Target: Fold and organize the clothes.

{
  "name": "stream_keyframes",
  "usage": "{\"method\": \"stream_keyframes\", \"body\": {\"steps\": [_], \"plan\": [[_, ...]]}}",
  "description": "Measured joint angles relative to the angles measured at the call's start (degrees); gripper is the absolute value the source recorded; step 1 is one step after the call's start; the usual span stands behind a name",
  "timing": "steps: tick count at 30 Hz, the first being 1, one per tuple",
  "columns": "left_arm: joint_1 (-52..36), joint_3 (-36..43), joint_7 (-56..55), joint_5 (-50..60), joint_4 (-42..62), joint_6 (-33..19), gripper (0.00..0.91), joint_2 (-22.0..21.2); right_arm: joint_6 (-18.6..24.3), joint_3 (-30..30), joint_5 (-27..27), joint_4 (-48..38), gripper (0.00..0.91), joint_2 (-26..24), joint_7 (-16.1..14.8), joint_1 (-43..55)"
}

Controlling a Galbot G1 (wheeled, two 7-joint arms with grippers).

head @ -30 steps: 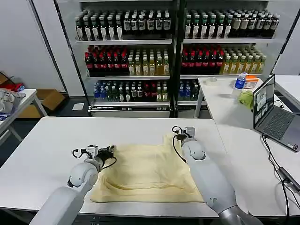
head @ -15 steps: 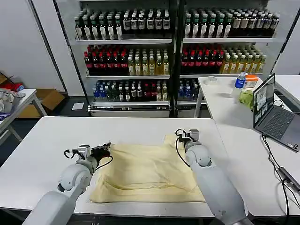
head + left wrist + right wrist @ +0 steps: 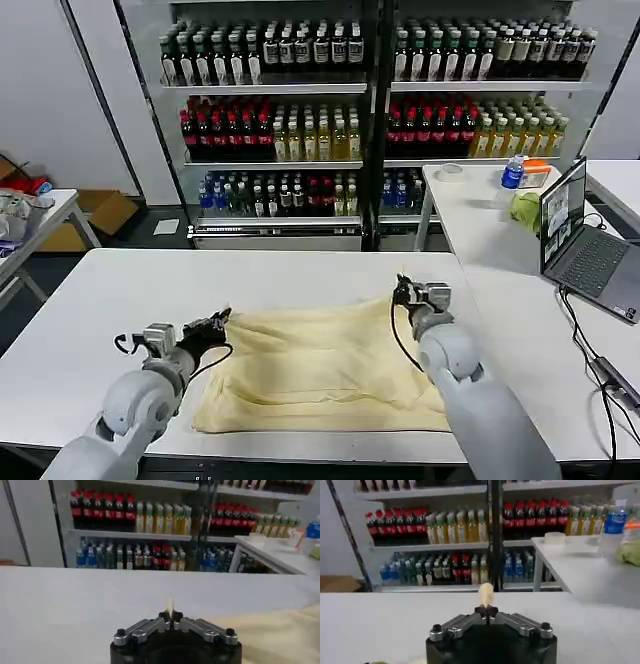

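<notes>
A pale yellow T-shirt (image 3: 318,365) lies spread across the near half of the white table (image 3: 110,290), wrinkled, its front edge close to the table's near edge. The left gripper (image 3: 212,325) sits at the shirt's far left corner with its jaws pressed together on a thin sliver of the fabric; in the left wrist view that sliver pokes up between the closed tips (image 3: 170,614), with more of the shirt (image 3: 280,630) lying on the table just beside them. The right gripper (image 3: 405,293) is at the far right corner, also closed, and in the right wrist view (image 3: 486,610) a small tuft of cream cloth (image 3: 485,594) stands up from the pinch.

Behind the table stand glass-fronted shelves (image 3: 375,120) packed with rows of bottles, dark, red, yellow and blue; their labels are probably printed, but no writing on them can be read from here. On the side table (image 3: 470,215) to the right sit an open laptop (image 3: 585,245), a yellow-green cloth lump (image 3: 526,210) and a blue-labelled bottle (image 3: 512,172)
</notes>
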Motion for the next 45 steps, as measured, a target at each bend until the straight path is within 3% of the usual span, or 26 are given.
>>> {"method": "stream_keyframes", "body": {"steps": [12,23,25,27,28,45], "plan": [[8.2,-3.7,0.0,0.8,-6.5,-0.1,0.010,-0.7,-0.1,7.9,0.8,13.6,0.000,-4.7,-1.2,-14.1],[14.9,-5.1,0.8,4.6,-8.5,-1.2,0.010,-2.4,-0.7,11.1,-0.1,19.5,0.000,-5.0,-0.9,-24.4],[15.8,-5.1,1.0,5.6,-8.4,-1.4,0.071,-2.9,-0.8,11.1,-0.4,19.8,0.000,-4.9,-0.6,-25.4],[16.4,-5.0,1.3,6.8,-8.1,-1.4,0.564,-3.3,-0.9,11.1,-0.7,19.9,0.615,-4.6,-0.4,-26.2],[16.6,-5.0,1.4,7.3,-8.0,-1.4,0.907,-3.5,-1.0,11.0,-0.9,19.9,0.907,-4.4,-0.4,-26.5],[21.4,-6.4,-0.3,15.6,-8.1,-3.8,0.907,-8.0,0.5,11.3,-8.7,21.9,0.907,-2.9,-0.5,-32.8]]}}
